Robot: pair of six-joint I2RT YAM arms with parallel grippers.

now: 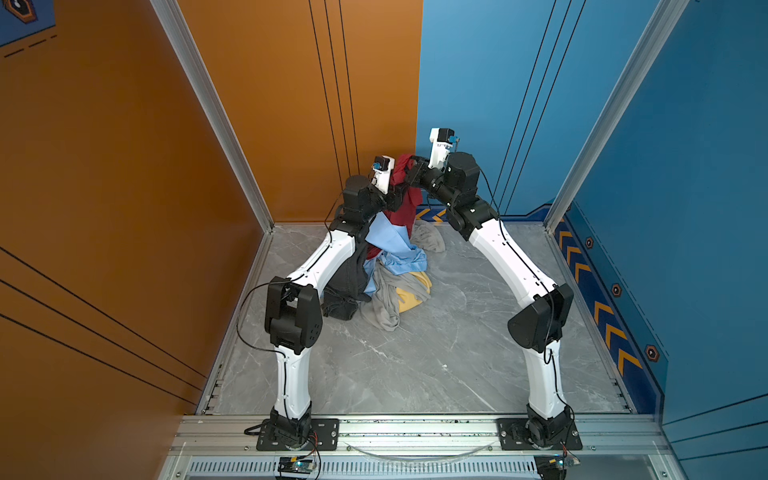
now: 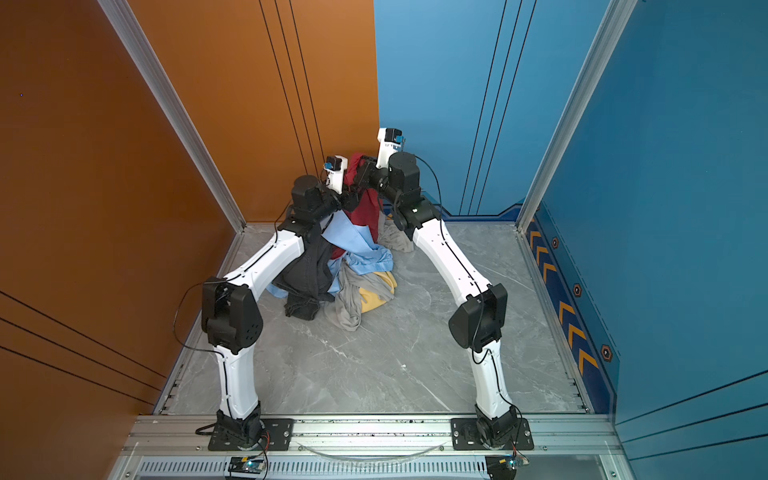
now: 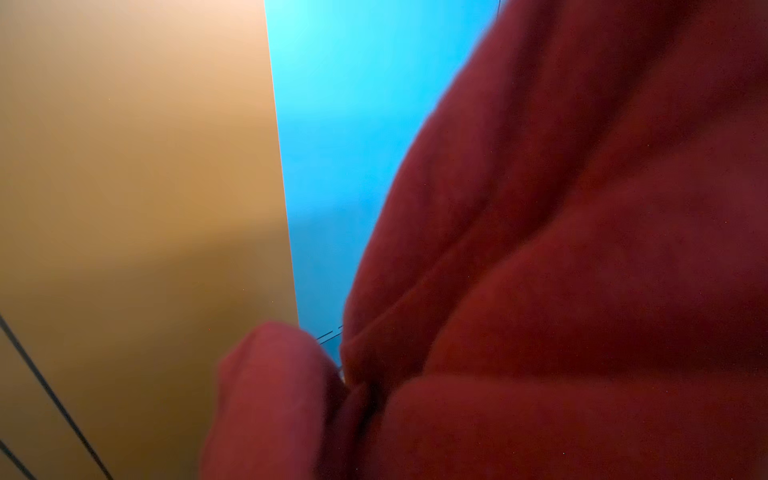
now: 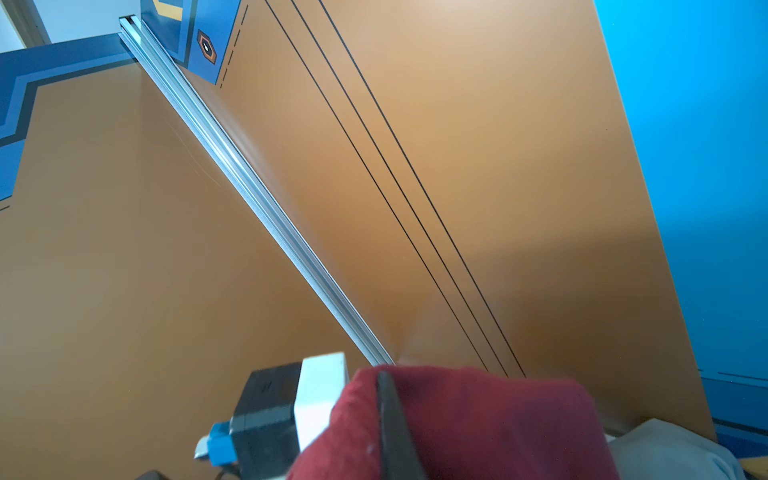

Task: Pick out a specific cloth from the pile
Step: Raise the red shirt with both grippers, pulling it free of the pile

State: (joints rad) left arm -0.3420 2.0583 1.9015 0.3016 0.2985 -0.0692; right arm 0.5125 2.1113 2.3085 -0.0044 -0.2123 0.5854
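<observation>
On the grey marble desk (image 1: 415, 365), the pile (image 1: 390, 286) sits between the two arms: a yellow piece (image 1: 409, 297) and a beige-grey one (image 1: 384, 309) nearest, dark grey jeans (image 1: 347, 282) draped against the left arm, a light blue shirt (image 1: 395, 245) above them. Behind and above the heap, the cloth (image 1: 401, 195), dark red, hangs lifted off the desk, its lower end trailing into the pile beside the blue shirt, as both top views show (image 2: 365, 208). The right hand (image 1: 412, 163) is shut on the cloth's top edge; in its wrist view red fabric (image 4: 457, 424) bunches around a dark finger (image 4: 390, 415), with the left arm's camera block (image 4: 286, 411) just beside it. The left hand (image 1: 395, 198) is pressed into the cloth slightly lower; red folds (image 3: 561, 270) fill its wrist view and hide the jaws, so its grip cannot be told. Farthest back stand the orange wall (image 1: 257, 104) and blue wall (image 1: 478, 104).
</observation>
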